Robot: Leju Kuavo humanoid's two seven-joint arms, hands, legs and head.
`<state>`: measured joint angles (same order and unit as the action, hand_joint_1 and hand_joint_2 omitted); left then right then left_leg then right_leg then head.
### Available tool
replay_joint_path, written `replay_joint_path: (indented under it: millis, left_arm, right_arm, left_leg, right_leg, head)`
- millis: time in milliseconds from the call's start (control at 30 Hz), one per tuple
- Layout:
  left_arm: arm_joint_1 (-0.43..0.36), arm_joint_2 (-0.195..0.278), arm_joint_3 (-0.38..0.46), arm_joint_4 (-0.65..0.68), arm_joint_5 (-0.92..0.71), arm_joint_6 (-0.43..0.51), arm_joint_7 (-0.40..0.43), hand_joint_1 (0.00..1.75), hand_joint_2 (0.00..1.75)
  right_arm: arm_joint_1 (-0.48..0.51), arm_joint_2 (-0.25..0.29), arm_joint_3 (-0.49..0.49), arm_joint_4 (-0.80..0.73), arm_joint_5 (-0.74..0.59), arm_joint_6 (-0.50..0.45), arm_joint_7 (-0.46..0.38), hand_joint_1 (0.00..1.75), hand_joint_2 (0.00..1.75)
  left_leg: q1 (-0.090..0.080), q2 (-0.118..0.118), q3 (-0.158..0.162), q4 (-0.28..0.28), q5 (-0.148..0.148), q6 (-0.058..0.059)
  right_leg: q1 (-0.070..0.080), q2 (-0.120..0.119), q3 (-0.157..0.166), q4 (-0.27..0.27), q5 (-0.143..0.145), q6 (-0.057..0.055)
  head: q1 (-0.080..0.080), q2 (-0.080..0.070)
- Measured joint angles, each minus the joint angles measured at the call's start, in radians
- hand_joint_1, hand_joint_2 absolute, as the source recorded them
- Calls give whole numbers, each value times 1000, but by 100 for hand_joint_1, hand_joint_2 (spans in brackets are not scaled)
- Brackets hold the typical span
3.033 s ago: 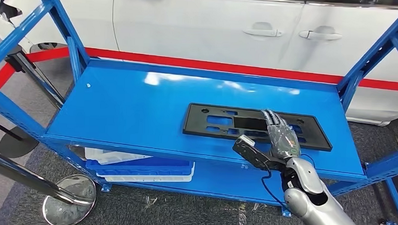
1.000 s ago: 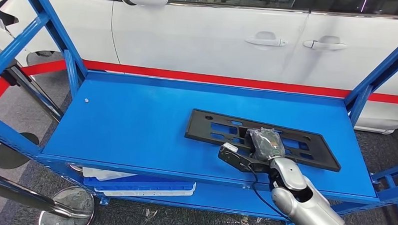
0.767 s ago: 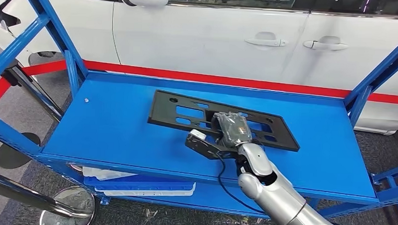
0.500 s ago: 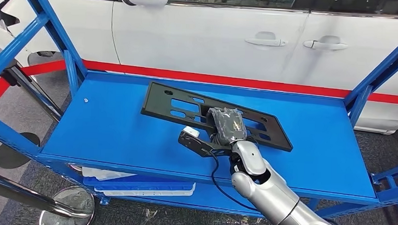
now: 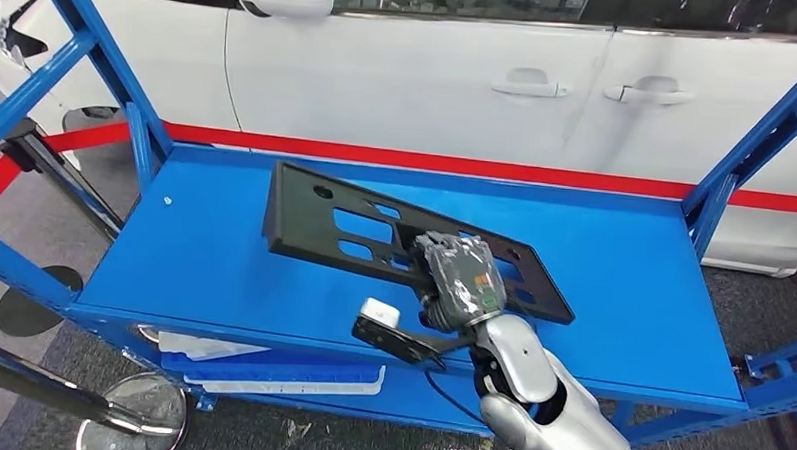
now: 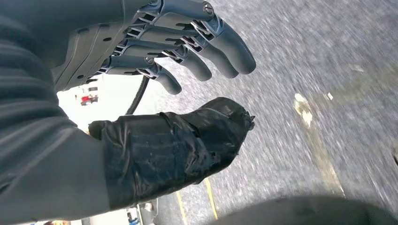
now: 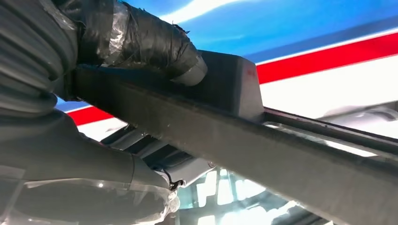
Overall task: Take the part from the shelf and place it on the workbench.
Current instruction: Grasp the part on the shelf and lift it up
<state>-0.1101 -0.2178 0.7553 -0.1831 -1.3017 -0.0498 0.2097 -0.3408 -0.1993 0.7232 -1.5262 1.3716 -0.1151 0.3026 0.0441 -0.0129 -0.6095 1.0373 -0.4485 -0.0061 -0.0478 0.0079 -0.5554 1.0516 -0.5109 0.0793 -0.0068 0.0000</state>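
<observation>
Behind the blue shelf (image 5: pixel 224 249) a white car (image 5: pixel 430 76) behind a red barrier belt was parked. Above the top deck, the black part (image 5: pixel 344 228) was held tilted, clamped near its front edge by the right hand (image 5: pixel 461 277). The left hand (image 6: pixel 155 56) was held over blurred floor, fingers apart, holding nothing. No writing could be read.
</observation>
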Motion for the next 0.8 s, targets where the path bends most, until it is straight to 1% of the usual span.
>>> replay_joint_path:
  millis: [33,67,100,133,167,200,267,300,333,367,400,433,467,500,533,600,633,667,700,733,767,800]
  left_arm:
    - [1,1,0,0,0,0,0,0,175]
    - [3,1,0,0,0,0,1,0,175]
    - [5,1,0,0,0,-1,1,0,175]
    - [6,1,0,0,0,-3,2,0,175]
    - [6,2,0,0,1,-5,3,0,175]
    - [5,3,0,0,2,-7,3,0,175]
    - [4,5,0,0,5,-11,5,0,175]
    - [4,7,0,0,6,-12,6,0,175]
    - [4,7,0,0,7,-12,6,0,175]
    - [3,8,0,0,7,-12,6,0,175]
    - [3,8,0,0,7,-13,7,0,175]
    - [1,9,0,0,6,-13,8,0,175]
    - [-1,12,0,0,5,-14,8,0,175]
    - [-4,15,0,0,4,-15,8,0,175]
    - [-7,17,0,0,2,-15,6,0,175]
    - [-9,18,0,0,-1,-16,1,0,175]
    - [-9,17,0,0,-3,-17,-2,0,175]
    - [-9,16,0,1,-5,-17,-4,0,175]
    - [-8,15,-1,1,-6,-18,-4,0,175]
    - [-8,15,-1,1,-7,-19,-5,0,175]
    - [-8,15,-1,1,-10,-19,-5,0,175]
    - [-8,15,-1,1,-12,-19,-5,0,175]
  right_arm:
    - [16,-20,-10,-30,-7,6,-1,175,175]
    - [29,-37,-18,-55,-12,10,-2,175,175]
    - [40,-52,-25,-76,-14,13,-2,175,175]
    - [48,-64,-31,-94,-16,15,-2,175,175]
    - [54,-73,-34,-112,-17,16,-3,175,175]
    - [57,-80,-36,-129,-17,17,-4,175,175]
    - [61,-92,-40,-156,-17,18,-7,175,175]
    - [64,-97,-41,-165,-17,18,-8,175,175]
    - [67,-102,-41,-173,-17,18,-9,175,175]
    - [69,-106,-42,-180,-18,18,-9,175,175]
    - [71,-110,-42,-188,-18,18,-10,175,175]
    - [72,-114,-42,-198,-18,18,-10,175,175]
    - [73,-118,-42,-207,-17,17,-11,175,175]
    - [73,-122,-42,-215,-16,17,-11,175,175]
    - [73,-125,-42,-222,-13,16,-12,175,175]
    - [75,-131,-42,-236,-4,16,-12,175,175]
    - [76,-136,-42,-244,2,16,-11,175,175]
    - [77,-141,-42,-254,8,16,-9,175,175]
    - [78,-148,-42,-264,15,17,-8,175,175]
    - [79,-153,-42,-274,23,17,-6,175,175]
    - [82,-157,-42,-283,30,16,-4,175,175]
    - [86,-162,-41,-291,35,16,-3,175,175]
  left_leg:
    - [-2,-1,-5,5,0,-8]
    - [-2,-1,-8,7,3,-16]
    - [-1,0,-11,4,7,-22]
    - [1,2,-17,9,1,-26]
    - [2,4,-27,28,-18,-28]
    - [2,7,-43,66,-51,-29]
    - [-4,10,-83,192,-135,-26]
    - [-8,10,-97,250,-165,-23]
    - [-13,10,-96,279,-176,-17]
    - [-20,9,-77,268,-170,-7]
    - [-28,9,-39,219,-149,8]
    - [-39,9,9,144,-128,27]
    - [-48,10,52,76,-112,45]
    - [-55,11,79,25,-100,59]
    - [-61,11,92,-2,-94,67]
    - [-66,11,89,-16,-76,69]
    - [-64,13,89,-27,-64,67]
    - [-60,16,87,-39,-49,68]
    - [-56,19,83,-51,-35,69]
    - [-53,22,76,-56,-23,69]
    - [-52,22,64,-56,-15,71]
    - [-51,22,51,-53,-7,70]
  right_leg:
    - [4,4,-2,-2,-4,-10]
    - [7,7,-7,2,0,-26]
    - [8,7,-13,6,4,-39]
    - [8,8,-20,8,10,-50]
    - [8,8,-28,8,17,-61]
    - [9,7,-37,7,24,-70]
    - [17,4,-52,8,35,-82]
    - [22,3,-58,8,40,-85]
    - [29,1,-64,9,45,-89]
    - [36,1,-70,9,49,-91]
    - [43,1,-75,8,54,-94]
    - [47,1,-79,8,60,-96]
    - [52,0,-83,7,65,-96]
    - [51,-1,-85,5,71,-93]
    - [49,-3,-87,2,78,-89]
    - [44,-6,-89,-6,91,-77]
    - [44,-6,-90,-7,91,-72]
    - [44,-6,-93,-1,78,-66]
    - [45,-5,-101,23,46,-60]
    - [42,-4,-113,67,1,-55]
    - [39,-4,-127,125,-47,-48]
    - [34,-4,-139,185,-81,-42]
  head:
    - [0,0]
    - [1,0]
    - [-2,0]
    - [-4,0]
    - [-6,0]
    - [-8,0]
    - [-11,0]
    - [-11,0]
    - [-11,0]
    - [-10,0]
    - [-10,0]
    - [-10,0]
    - [-8,0]
    - [-7,0]
    - [-7,0]
    - [-8,0]
    - [-9,0]
    - [-7,0]
    - [-4,0]
    - [-1,0]
    - [1,0]
    - [2,0]
